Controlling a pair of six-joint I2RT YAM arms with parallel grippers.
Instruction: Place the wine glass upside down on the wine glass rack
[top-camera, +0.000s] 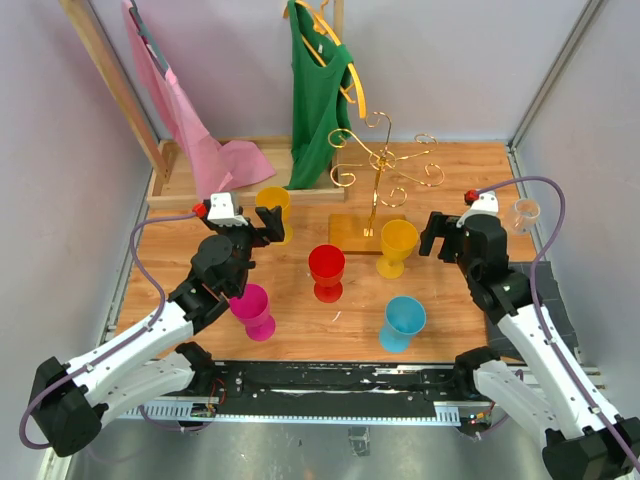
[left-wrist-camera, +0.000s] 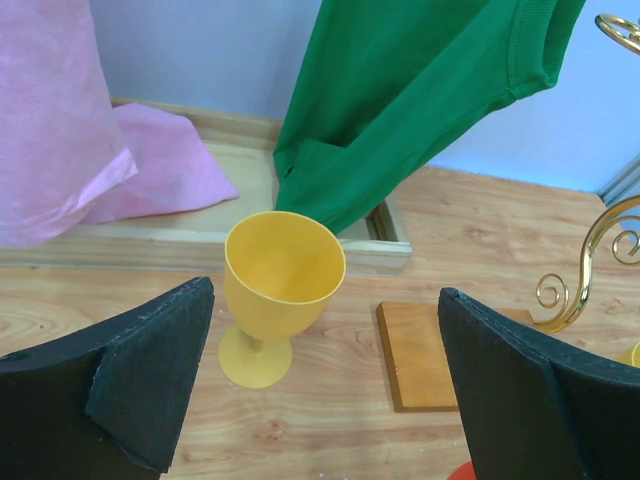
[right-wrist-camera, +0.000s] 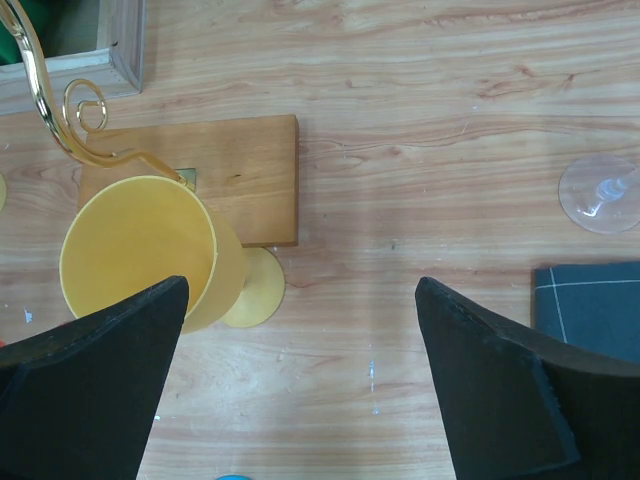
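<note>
Six glasses stood upright on the tabletop (top-camera: 300, 345) around the rack (top-camera: 377, 165) and none hung from it, so I'd say the job hadn't really started. Both end effectors were spread wide with nothing in them.

The left end effector (left-wrist-camera: 325, 395) pointed at a yellow glass (left-wrist-camera: 285, 275) left of the rack, its bowl framed between the fingers, which looked like lining up for a grab. The right end effector (right-wrist-camera: 300, 390) hovered just right of the rack, next to a second yellow glass (right-wrist-camera: 140, 250) whose foot sat right beside the rack's base.

A red glass (top-camera: 327, 268), a pink glass (top-camera: 252, 308) and a blue glass (top-camera: 404, 320) stood in front of the rack. A clear glass (top-camera: 525, 212) was well off to the rack's right. Couldn't tell which one was the target.

Everything was bowl-up, so whichever gets picked needs flipping before its stem slides into a curled arm. The green shirt (top-camera: 318, 90) hung just behind the rack, so it might snag.
</note>
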